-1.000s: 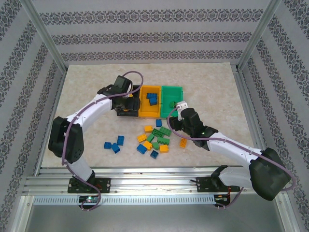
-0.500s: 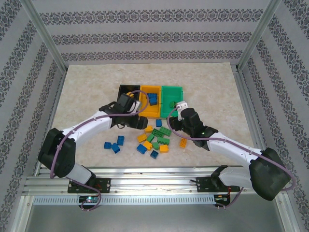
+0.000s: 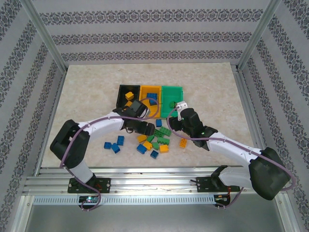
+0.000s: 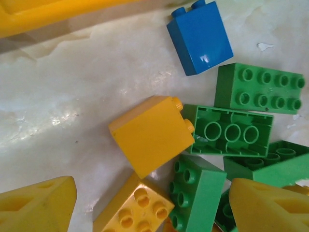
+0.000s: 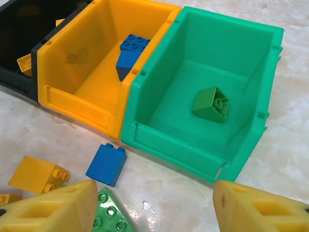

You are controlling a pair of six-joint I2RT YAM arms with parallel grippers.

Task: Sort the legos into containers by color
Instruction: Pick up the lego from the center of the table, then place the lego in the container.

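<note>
Bins, plastic, three joined, far of the pile: black bin [image 5: 14, 82] at left, yellow bricks [image 3: 128, 95] lodged; orange-yellow bin [image 5: 77, 101], middle, blue bricks [image 5: 130, 50] lodged; green bin [image 5: 178, 145], right, one green brick [image 5: 211, 103] lodged. About sixteen small studded bricks [image 3: 154, 140] are left loose on the table [image 3: 96, 87] nearby; sorting is judged barely begun. Left gripper [image 4: 152, 208]: spread wide, empty, over a loose yellow block [image 4: 150, 134]. Right gripper [image 5: 154, 212]: parted, empty.

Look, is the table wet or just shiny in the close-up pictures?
Just shiny, I think: in the left wrist view, glare streaks the table and dots the blue brick; in the right wrist view, the table glints softly in front of the green bin; in the top external view, the light is even and shadows are faint.
</note>
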